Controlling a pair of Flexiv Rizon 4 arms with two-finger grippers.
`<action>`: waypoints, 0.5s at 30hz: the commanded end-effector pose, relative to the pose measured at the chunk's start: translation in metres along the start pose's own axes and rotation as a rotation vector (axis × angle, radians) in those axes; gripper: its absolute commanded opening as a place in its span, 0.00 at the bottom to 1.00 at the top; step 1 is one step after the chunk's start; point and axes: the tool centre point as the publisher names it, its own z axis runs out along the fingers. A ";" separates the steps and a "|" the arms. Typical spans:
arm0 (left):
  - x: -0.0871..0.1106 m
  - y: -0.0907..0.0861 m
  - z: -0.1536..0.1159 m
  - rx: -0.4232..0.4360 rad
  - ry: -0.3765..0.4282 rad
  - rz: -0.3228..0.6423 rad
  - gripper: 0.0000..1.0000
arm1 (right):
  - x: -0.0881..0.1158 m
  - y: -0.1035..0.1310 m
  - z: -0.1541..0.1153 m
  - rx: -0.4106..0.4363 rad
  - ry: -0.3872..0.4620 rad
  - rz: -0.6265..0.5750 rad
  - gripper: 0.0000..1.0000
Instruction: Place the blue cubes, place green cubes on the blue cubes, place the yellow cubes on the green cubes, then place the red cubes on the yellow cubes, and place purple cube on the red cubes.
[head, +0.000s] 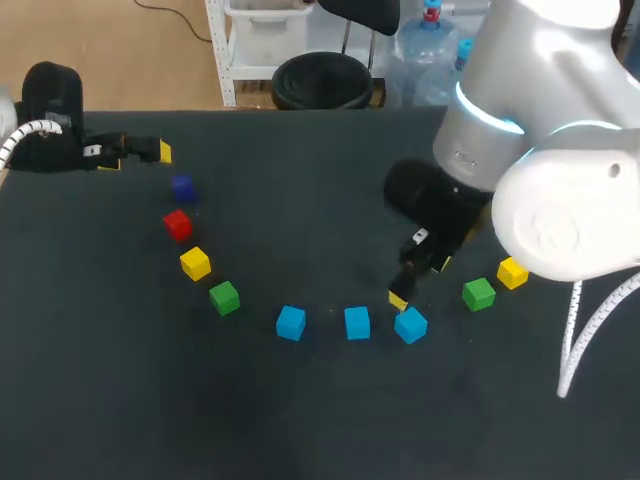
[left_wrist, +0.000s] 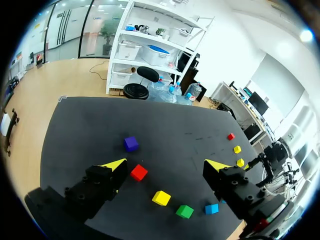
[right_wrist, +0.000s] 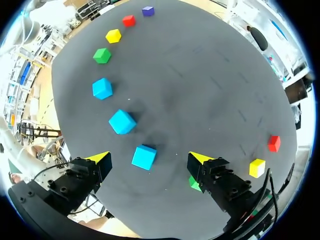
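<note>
Three blue cubes lie in a row near the table's middle front: (head: 291, 322), (head: 357, 322), (head: 410, 325). My right gripper (head: 419, 282) hovers open just above the rightmost blue cube (right_wrist: 144, 157), which shows between its fingers without touching them. A green cube (head: 478, 293) and a yellow cube (head: 512, 272) lie to its right; a red cube (right_wrist: 273, 143) lies beyond them. On the left, an arc holds a green cube (head: 224, 297), yellow cube (head: 195, 263), red cube (head: 177, 224) and purple cube (head: 182, 186). My left gripper (head: 140, 155) stands open at the far left, empty, above the purple cube (left_wrist: 131, 143).
The black table (head: 300, 420) has open room along its front and at the back middle. My right arm's large white body (head: 540, 150) hangs over the right side and hides part of the table there.
</note>
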 end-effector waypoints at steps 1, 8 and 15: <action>0.001 0.002 0.000 0.009 -0.006 0.002 1.00 | -0.012 0.003 0.018 -0.023 0.024 -0.010 1.00; 0.001 0.002 0.000 0.009 -0.006 0.002 1.00 | -0.010 0.010 0.033 -0.008 0.101 0.005 1.00; 0.001 0.002 0.000 0.009 -0.006 0.002 1.00 | -0.004 0.012 0.031 0.031 0.146 0.018 1.00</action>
